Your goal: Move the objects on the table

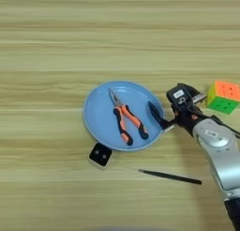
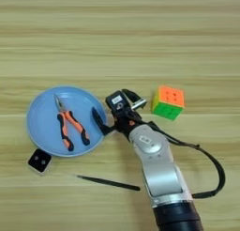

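Pliers are seen lying on the plate; the gripper is spread wide, empty, one finger over the rim.

Plate as ref, on table: pliers lie in it. Block just off its near edge, touching or nearly. Stick nearer cam, to plate's rt. Cube well rt of plate. Gripper at plate's rt rim.

**Wooden table fills the view**

Light wooden table spans both views edge to edge, horizontal grain in pale and darker tan stripes. Even, soft lighting, faint shadows. No walls, floor or windows visible.
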You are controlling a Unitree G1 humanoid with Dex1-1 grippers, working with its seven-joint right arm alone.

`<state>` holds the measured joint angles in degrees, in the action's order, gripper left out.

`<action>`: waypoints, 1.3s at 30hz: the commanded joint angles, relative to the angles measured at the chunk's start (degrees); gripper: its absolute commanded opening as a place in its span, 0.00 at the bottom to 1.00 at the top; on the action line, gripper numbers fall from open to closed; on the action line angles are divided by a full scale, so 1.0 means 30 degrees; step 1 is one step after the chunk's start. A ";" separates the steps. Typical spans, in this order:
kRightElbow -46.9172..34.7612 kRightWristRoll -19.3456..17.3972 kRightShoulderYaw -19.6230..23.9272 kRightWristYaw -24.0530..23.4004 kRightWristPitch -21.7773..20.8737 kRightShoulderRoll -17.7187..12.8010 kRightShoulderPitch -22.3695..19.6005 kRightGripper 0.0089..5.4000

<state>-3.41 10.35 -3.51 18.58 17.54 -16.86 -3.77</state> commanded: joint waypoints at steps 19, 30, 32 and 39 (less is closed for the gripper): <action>0.1007 0.2359 0.0749 -0.2927 0.0268 -0.1402 -0.2201 0.99; 0.0744 0.2792 0.1349 -0.3258 -0.0016 -0.2177 -0.2542 0.99; 0.0745 0.2796 0.1382 -0.3310 -0.0098 -0.2191 -0.2566 0.99; -0.0315 0.2162 0.1538 -0.3395 -0.2344 -0.1913 -0.2299 0.99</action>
<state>1.18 18.65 -0.47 9.40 17.08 -21.48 -7.82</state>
